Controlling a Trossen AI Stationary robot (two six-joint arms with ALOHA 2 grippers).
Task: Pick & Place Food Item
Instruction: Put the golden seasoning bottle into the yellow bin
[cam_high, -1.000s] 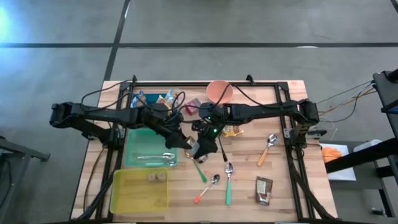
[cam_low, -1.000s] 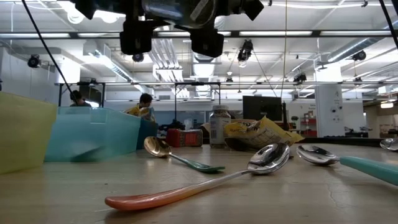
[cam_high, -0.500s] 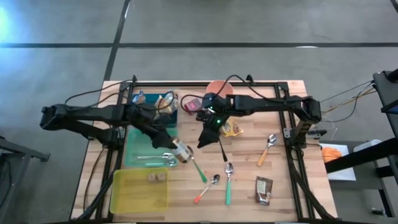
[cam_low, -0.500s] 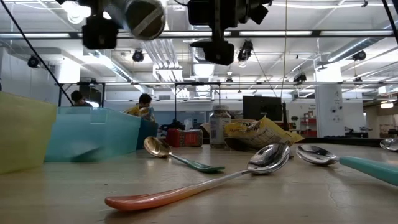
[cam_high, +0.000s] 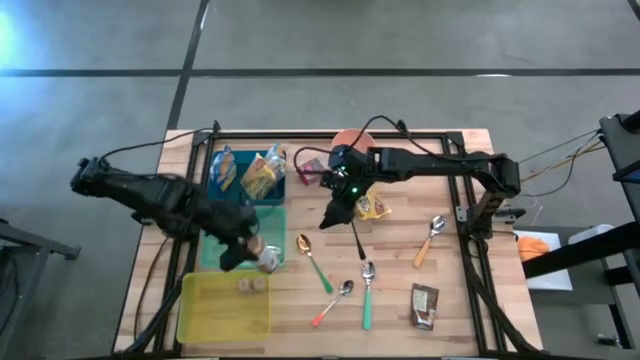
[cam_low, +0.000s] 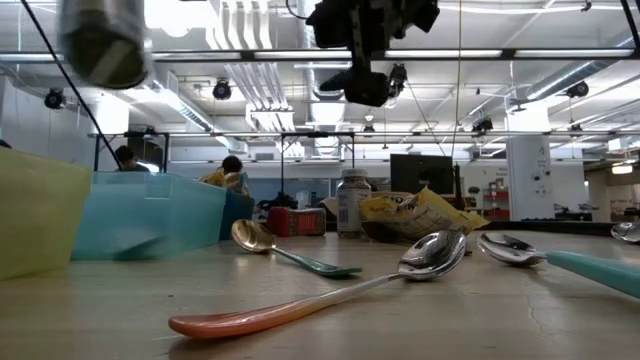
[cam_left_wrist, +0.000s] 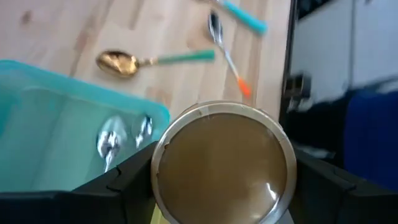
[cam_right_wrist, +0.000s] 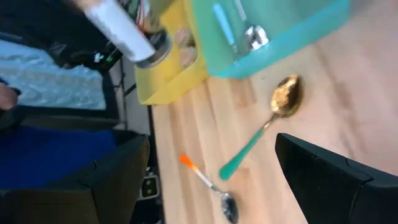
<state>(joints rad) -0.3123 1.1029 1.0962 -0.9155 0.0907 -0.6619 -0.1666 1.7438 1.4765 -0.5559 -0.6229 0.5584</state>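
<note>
The left gripper (cam_high: 262, 257) holds a jar (cam_left_wrist: 224, 163) between its fingers, closed on the jar's sides, above the near edge of the teal bin (cam_high: 215, 238) and just beside the yellow bin (cam_high: 200, 320). In the left wrist view the jar's round metal-rimmed end faces the camera and its brown contents fill the circle; a dark finger (cam_left_wrist: 124, 180) presses each flank. From table height the jar (cam_low: 103, 42) hangs high over the worktop (cam_high: 450, 310), well clear of everything below.

The right gripper (cam_high: 331, 213) hovers over the middle of the worktop with its fingers spread wide and nothing between them (its wrist view shows the jar (cam_right_wrist: 127, 37) farther off, over the yellow bin's corner).

The yellow bin has two small round food pieces (cam_high: 250, 285) in it. The teal bin has cutlery (cam_left_wrist: 121, 137) lying in it. On the bare wood lie a gold spoon with a green handle (cam_high: 312, 257), an orange-handled spoon (cam_high: 333, 301) and a green-handled spoon (cam_high: 367, 293). Another spoon (cam_high: 431, 237) and a dark snack packet (cam_high: 424, 305) lie toward the right side. A blue bin of snack bags (cam_high: 250, 172) and a pink bowl (cam_high: 348, 140) sit at the far edge.
</note>
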